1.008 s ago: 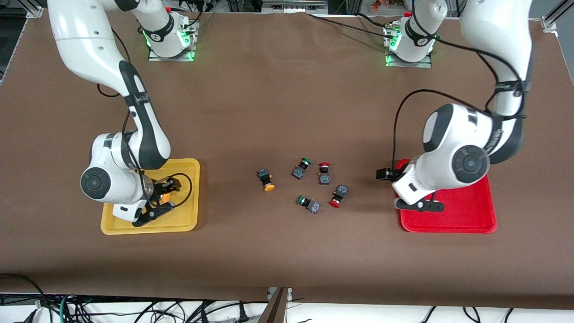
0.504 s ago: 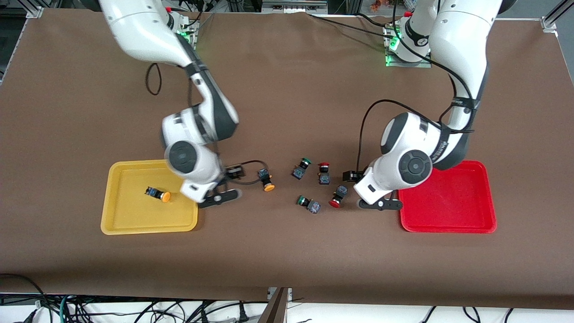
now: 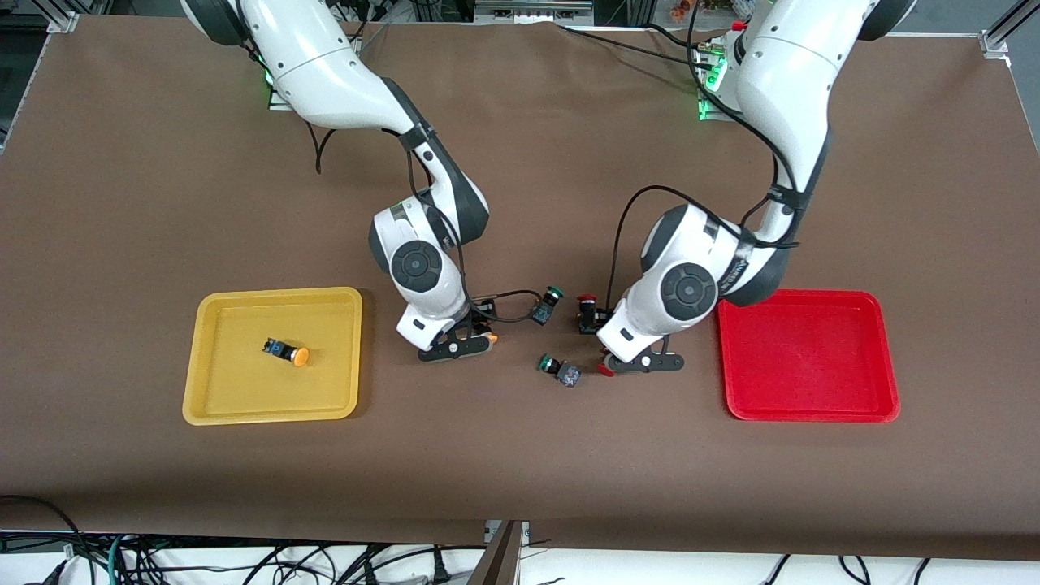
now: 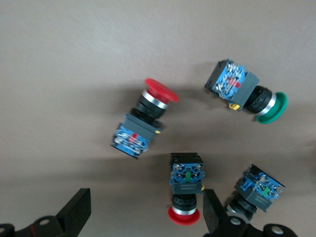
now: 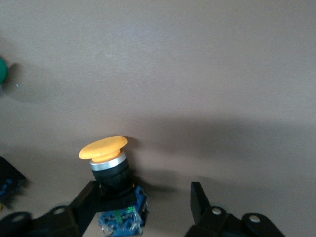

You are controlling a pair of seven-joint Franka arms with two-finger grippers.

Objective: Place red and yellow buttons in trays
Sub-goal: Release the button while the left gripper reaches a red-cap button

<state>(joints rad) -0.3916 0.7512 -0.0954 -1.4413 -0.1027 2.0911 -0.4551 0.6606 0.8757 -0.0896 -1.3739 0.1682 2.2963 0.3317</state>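
One red button (image 3: 605, 370) mostly hidden.

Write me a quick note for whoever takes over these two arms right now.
Right pincer: open, over the loose yellow button on the table.
Left pincer: open, over the nearer red button; the farther red button lies beside it.
Done: the placed yellow button lies in the yellow tray.
Left: loose yellow into that tray, both reds into the red tray.
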